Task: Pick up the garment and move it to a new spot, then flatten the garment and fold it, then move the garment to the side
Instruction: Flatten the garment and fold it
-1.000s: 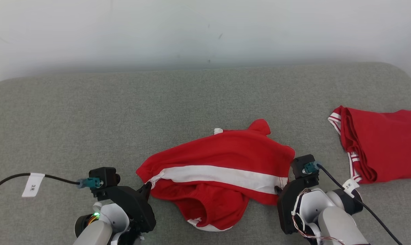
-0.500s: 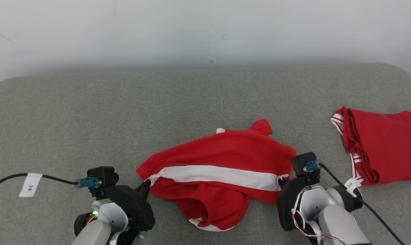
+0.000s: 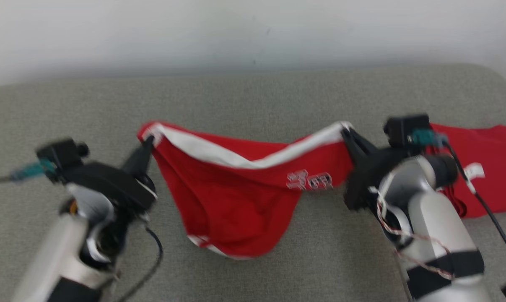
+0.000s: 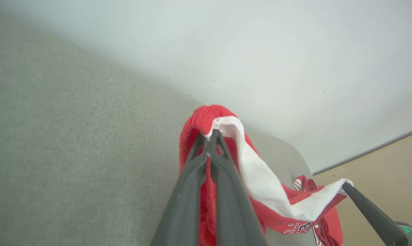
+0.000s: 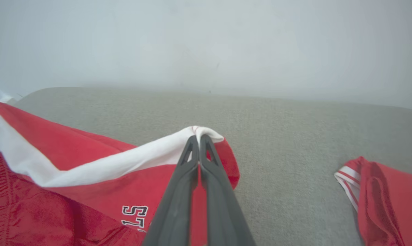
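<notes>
- Garment (image 3: pixel 236 201), crumpled on grey cushion (image 3: pixel 253 92) 1 s ago, now lifted. It hangs betw. both grippers by its white band (image 3: pixel 219 155), lower part sagging.
- L gripper (image 3: pixel 148 141): jaws closed on band's left end. R gripper (image 3: pixel 346 131): closed on right end.
- Step: pick-up/carry to new spot. Next, prob.: keep band taut, lower, spread flat.
- 2nd red garment (image 3: pixel 491 167) at far right; steer clear.

Light was soft and even, bright off the pale wall (image 3: pixel 253 33); shadows were faint; the head view was smeared with motion blur; the wrist views were sharper, though hazy and curved toward their edges.
</notes>
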Available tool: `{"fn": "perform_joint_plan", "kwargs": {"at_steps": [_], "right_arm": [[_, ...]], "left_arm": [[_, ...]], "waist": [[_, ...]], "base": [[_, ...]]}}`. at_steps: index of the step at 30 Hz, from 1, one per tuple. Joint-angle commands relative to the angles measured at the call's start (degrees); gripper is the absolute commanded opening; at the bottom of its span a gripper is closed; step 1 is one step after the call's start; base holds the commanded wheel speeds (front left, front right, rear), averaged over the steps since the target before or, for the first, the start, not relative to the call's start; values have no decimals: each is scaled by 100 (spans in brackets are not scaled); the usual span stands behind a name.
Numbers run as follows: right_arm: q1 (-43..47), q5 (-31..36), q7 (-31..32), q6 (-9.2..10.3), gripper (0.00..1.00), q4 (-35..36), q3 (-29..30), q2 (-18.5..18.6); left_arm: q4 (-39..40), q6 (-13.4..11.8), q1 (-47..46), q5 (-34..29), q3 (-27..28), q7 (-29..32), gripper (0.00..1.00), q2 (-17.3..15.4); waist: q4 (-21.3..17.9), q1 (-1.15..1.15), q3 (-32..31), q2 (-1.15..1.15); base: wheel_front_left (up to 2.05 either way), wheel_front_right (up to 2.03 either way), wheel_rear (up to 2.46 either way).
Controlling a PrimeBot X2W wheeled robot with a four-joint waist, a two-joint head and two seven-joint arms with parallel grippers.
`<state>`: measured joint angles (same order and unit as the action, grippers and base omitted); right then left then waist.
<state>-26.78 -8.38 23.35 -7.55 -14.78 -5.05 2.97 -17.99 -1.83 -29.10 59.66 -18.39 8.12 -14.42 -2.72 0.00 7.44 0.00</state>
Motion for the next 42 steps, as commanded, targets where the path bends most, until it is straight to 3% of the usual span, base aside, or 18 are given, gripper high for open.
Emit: {"fn": "perform_joint_plan", "kwargs": {"at_steps": [1, 5, 8, 13, 16, 24, 25, 28, 32, 37, 39, 42], "right_arm": [[-446, -330, 43, 12, 0, 27, -255, -15], [-1640, -837, -22, 12, 0, -98, -771, 398], [-2570, -849, -387, 12, 0, -501, -976, 649], [-3671, -471, -928, 12, 0, -1238, -1378, 1003], [-4381, -162, -1502, 12, 0, -1728, -1297, 1073], [-5636, 1046, -3117, 13, 0, -2493, -469, 995], [-5734, 1349, -3362, 13, 0, -2560, -370, 983], [-5526, 1582, -3412, 12, 0, -2809, -429, 939], [-4966, 1513, -3178, 12, 0, -3196, -924, 1002], [-3850, 792, -2854, 12, 0, -3297, -1502, 1108], [-3364, 412, -2793, 12, 0, -3099, -1700, 1221], [-2640, -53, -2697, 12, 0, -2637, -1934, 1428]], "left_arm": [[188, -65, -386, 69, 150, 167, 0, -182], [431, -190, -1275, -112, 206, 596, 0, -572], [413, -123, -2019, -189, 207, 926, 0, -817], [194, -80, -2820, 25, 466, 1022, 0, -828], [85, 2, -3381, 36, 628, 817, 0, -793], [-81, 553, -4361, 9, 1081, -411, 0, -548], [-18, 733, -4332, -183, 985, -665, 0, -619], [88, 890, -3920, -150, 707, -807, 0, -636], [235, 944, -3058, -245, 0, -776, 0, -812], [-75, 930, -1652, 304, -246, -992, 0, -711], [-177, 931, -1067, 673, -333, -811, 0, -577], [-85, 931, -333, 850, -568, -701, 0, -673]], "waist": [[-186, 0, 496, 0], [-291, 0, 1111, 0], [-325, 0, 1460, 0], [-353, 0, 1618, 0], [-338, 0, 1677, 0], [-228, 0, 1603, 0], [-205, 0, 1591, 0], [-144, 0, 1590, 0], [-100, 0, 1528, 0], [-118, 0, 1213, 0], [-140, 0, 1006, 0], [-215, 0, 716, 0]], "base": [[0, 0, 0], [0, 0, 0], [0, 0, 0], [0, 0, 0], [0, 0, 0], [0, 0, 0], [0, 0, 0], [0, 0, 0], [0, 0, 0], [0, 0, 0], [0, 0, 0], [0, 0, 0]]}}
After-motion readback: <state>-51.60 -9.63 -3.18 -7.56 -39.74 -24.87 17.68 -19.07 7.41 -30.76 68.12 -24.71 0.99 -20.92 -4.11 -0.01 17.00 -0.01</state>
